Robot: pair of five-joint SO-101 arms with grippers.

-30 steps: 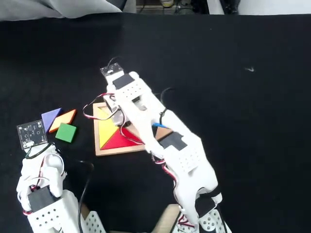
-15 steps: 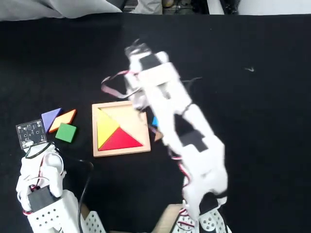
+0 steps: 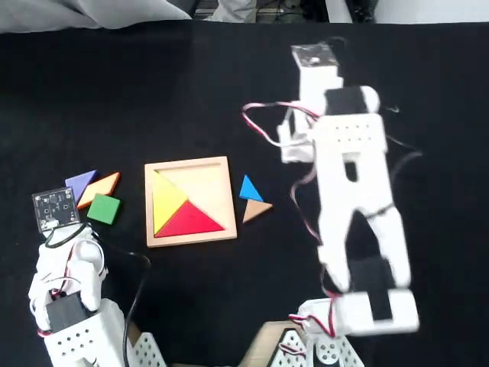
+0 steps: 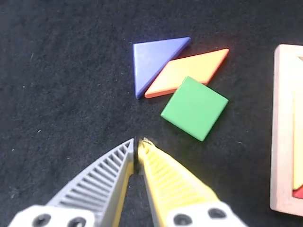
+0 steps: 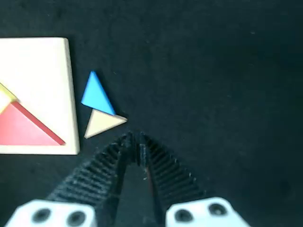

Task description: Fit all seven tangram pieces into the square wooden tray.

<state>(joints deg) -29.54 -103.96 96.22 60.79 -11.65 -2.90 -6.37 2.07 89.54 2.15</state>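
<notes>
The square wooden tray (image 3: 214, 174) holds a yellow triangle (image 3: 168, 200) and a red triangle (image 3: 191, 220). Just right of it lie a blue triangle (image 3: 249, 188) and a tan triangle (image 3: 256, 209). To the tray's left, a purple triangle (image 3: 79, 185), an orange parallelogram (image 3: 101, 188) and a green square (image 3: 104, 209) lie on the cloth. My left gripper (image 4: 137, 144) is shut and empty, its tips just short of the green square (image 4: 194, 108). My right gripper (image 5: 137, 139) is shut and empty, hovering close by the tan triangle (image 5: 102, 123) and blue triangle (image 5: 96, 94).
A black cloth covers the table. The right arm (image 3: 348, 176) stretches from the front edge toward the back, right of the tray. The left arm (image 3: 65, 283) sits at the front left corner. Grey fabric (image 3: 92, 11) lies along the back edge.
The right arm has swung from over the tray to the right, uncovering the tray and the blue and tan triangles. The left arm has stayed put.
</notes>
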